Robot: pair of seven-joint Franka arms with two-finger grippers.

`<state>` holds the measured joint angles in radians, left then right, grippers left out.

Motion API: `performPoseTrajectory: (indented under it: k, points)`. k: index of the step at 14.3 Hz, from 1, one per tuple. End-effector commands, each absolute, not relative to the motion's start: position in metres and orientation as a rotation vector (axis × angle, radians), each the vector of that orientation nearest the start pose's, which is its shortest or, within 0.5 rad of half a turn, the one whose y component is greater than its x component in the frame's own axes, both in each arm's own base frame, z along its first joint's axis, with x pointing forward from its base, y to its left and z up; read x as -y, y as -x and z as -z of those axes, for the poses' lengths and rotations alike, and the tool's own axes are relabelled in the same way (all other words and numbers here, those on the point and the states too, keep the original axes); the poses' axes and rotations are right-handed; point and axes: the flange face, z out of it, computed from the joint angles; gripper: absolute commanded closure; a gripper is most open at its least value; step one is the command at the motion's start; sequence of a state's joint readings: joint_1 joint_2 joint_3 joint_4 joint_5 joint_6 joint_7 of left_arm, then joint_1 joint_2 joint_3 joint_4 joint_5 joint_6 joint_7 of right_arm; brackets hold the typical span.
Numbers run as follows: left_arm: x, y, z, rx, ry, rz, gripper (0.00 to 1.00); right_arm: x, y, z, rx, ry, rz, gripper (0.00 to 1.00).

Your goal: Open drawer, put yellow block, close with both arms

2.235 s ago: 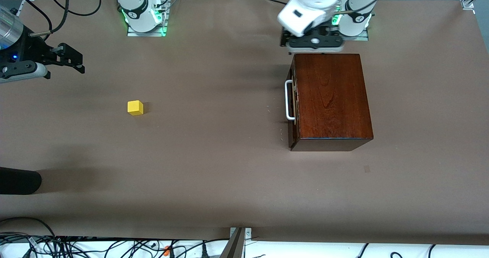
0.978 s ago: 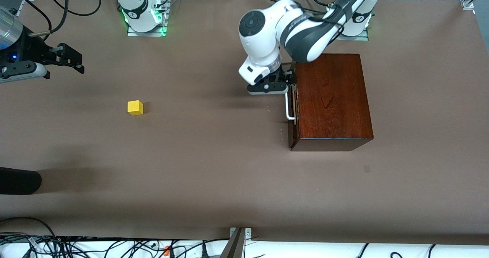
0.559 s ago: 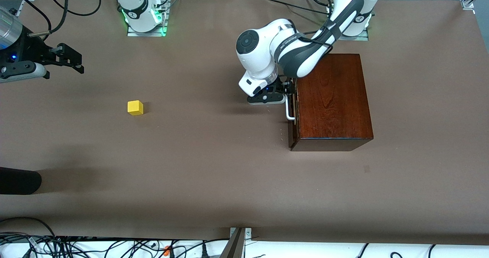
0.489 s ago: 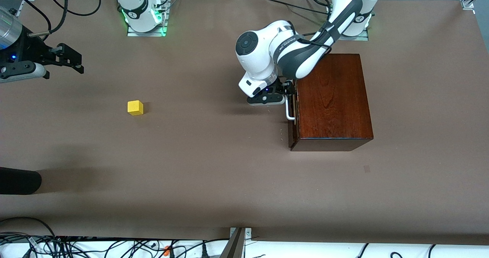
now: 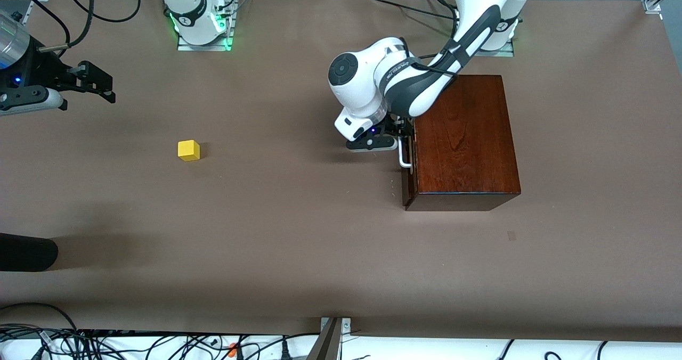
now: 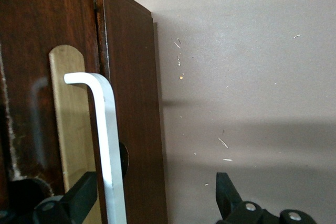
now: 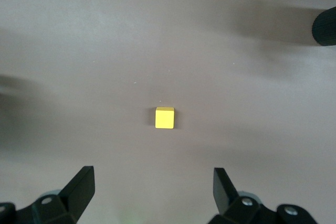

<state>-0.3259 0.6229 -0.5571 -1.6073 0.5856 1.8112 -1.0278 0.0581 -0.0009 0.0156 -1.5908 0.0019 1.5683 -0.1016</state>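
The dark wooden box (image 5: 461, 136) stands toward the left arm's end of the table, and its drawer (image 5: 408, 176) is closed. My left gripper (image 5: 400, 139) is down in front of the drawer, open. In the left wrist view the white handle (image 6: 107, 145) runs between the fingers (image 6: 79, 203), close to one of them, with my left gripper (image 6: 152, 200) open around it. The yellow block (image 5: 188, 150) lies alone on the table toward the right arm's end. My right gripper (image 5: 104, 89) waits open, up in the air; in its wrist view the block (image 7: 164, 117) lies ahead of my right gripper (image 7: 152, 187).
A black rounded object (image 5: 26, 252) reaches in over the table edge at the right arm's end, nearer the front camera than the block. Cables (image 5: 106, 344) lie along the table's front edge. The brown table (image 5: 293, 216) stretches between block and box.
The left arm swung from over the box's back edge down to the drawer front. Its gripper has since hardly moved. The right arm has stayed still.
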Motion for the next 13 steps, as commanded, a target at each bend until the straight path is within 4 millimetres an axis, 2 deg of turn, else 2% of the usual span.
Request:
performPoseTrajectory:
  k: [1,6,11,13]
  points:
    - [0.450,-0.484,-0.283,-0.056,2.763,0.059,0.00,-0.039,-0.552,-0.621,0.287,3.140,-0.039,0.00]
    - [0.480,-0.470,-0.278,-0.061,2.807,0.089,0.00,-0.040,-0.552,-0.621,0.292,3.140,-0.039,0.00]
    - [0.508,-0.464,-0.275,-0.065,2.847,0.073,0.00,-0.038,-0.553,-0.620,0.280,3.141,-0.039,0.00]
    - [0.524,-0.458,-0.277,-0.062,2.866,0.085,0.00,-0.035,-0.558,-0.612,0.274,3.148,-0.047,0.00]
